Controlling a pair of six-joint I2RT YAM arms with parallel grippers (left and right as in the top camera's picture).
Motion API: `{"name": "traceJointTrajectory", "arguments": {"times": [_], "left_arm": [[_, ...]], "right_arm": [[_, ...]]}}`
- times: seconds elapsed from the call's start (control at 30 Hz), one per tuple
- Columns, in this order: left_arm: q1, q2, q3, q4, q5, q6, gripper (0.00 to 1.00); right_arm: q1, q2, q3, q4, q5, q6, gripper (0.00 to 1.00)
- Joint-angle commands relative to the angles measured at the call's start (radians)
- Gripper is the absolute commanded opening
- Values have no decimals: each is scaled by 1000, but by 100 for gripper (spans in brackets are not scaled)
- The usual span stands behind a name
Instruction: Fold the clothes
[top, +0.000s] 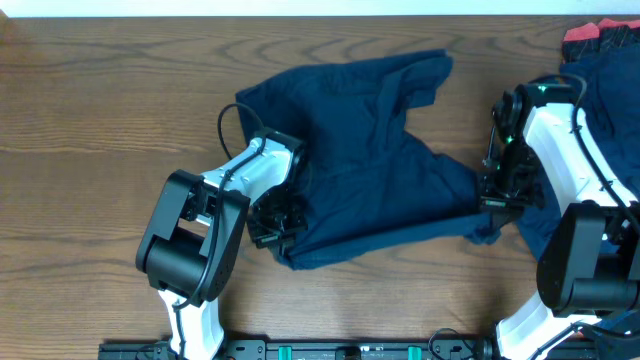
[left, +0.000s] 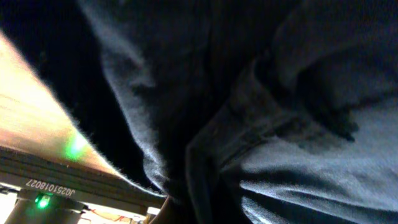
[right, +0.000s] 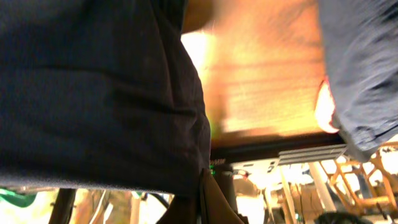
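The left fingers (top: 272, 220) are clenched on the shorts (top: 370, 150) at their near-left hem, and the right fingers (top: 498, 192) pinch their right corner. The shorts lie rumpled on the wooden surface (top: 90, 130). The cloth looks light and limp, likely to sag, so hems and corners should hold best. Fabric fills most of the left wrist view, hiding the fingertips.

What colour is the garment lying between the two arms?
The garment is plain dark navy blue, with no pattern; the overhead view shows it best.
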Motion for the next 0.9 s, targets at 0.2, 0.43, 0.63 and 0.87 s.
{"name": "traceJointTrajectory", "arguments": {"times": [0.2,0.43,0.63,0.87], "left_arm": [[23,-111,-136,11,-190,27,6],[23,-248,-136,13,-243,16,9],[23,-373,-136,10,-252,16,15],[22,-409,-136,17,-252,16,15]], "right_arm": [[-11,-5,-50,-11,96,8,1],[-11,-21,-50,-33,-22,-105,1],[-11,-50,-50,-35,-88,-161,10],[-12,-71,-50,-43,-101,-169,23]]}}
